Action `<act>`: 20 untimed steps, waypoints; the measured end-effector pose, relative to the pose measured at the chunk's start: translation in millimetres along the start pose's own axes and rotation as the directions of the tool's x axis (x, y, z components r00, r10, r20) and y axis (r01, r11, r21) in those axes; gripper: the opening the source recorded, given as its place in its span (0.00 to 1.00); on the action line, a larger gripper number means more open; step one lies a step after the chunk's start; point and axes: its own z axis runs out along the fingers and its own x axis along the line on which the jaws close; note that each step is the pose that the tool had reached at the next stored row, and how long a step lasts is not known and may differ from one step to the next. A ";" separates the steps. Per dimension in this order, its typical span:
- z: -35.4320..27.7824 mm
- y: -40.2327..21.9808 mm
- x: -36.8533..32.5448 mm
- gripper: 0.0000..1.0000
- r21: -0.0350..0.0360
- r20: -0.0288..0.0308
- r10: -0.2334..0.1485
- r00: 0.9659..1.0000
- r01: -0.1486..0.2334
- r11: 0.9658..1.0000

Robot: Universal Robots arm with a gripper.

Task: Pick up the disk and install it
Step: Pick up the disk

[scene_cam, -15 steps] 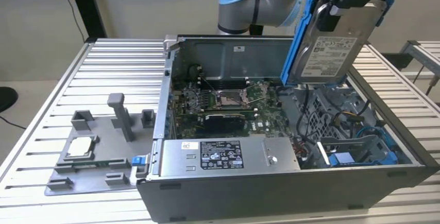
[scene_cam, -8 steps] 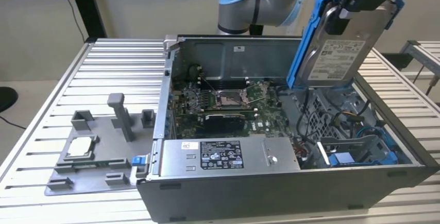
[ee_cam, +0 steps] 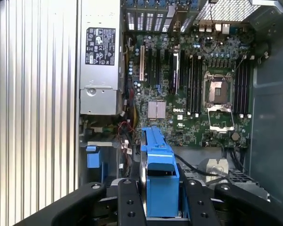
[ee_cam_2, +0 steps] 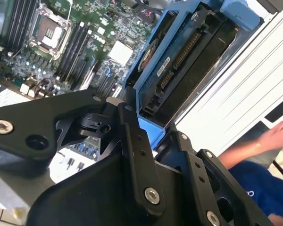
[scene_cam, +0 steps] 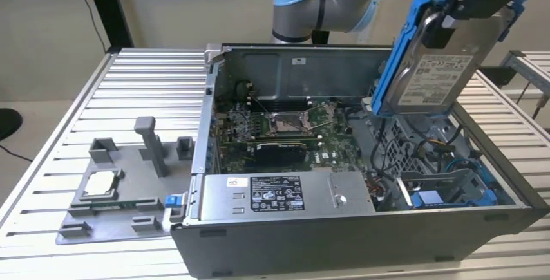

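Note:
My gripper (scene_cam: 449, 30) is shut on the disk (scene_cam: 436, 73), a silver hard drive with a white label and a blue plastic frame. It hangs upright and slightly tilted above the right end of the open computer case (scene_cam: 344, 241) in the exterior view. In the second wrist view the disk (ee_cam_2: 179, 61) shows its connector edge, clamped by the gripper (ee_cam_2: 153, 134). The first wrist view shows the disk's blue frame (ee_cam: 159, 174) edge-on in the gripper (ee_cam: 160, 200), above the motherboard (ee_cam: 193, 94).
Inside the case lie the motherboard (scene_cam: 275, 129), a long grey box with a white sticker (scene_cam: 275, 196) and a blue-lined drive bay (scene_cam: 451, 190). A grey fixture (scene_cam: 120, 190) holding a small square chip stands on the slatted table. A person's hand (ee_cam_2: 276, 134) and blue sleeve (ee_cam_2: 254, 183) are nearby.

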 end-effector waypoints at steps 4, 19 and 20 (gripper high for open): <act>-0.5 -6.6 5.5 0.00 0.000 0.000 0.000 1.000 0.000 1.000; -1.9 -25.3 29.1 0.00 0.000 0.000 0.001 1.000 -0.001 1.000; -2.0 -26.0 31.0 0.00 0.000 0.000 0.002 1.000 -0.002 1.000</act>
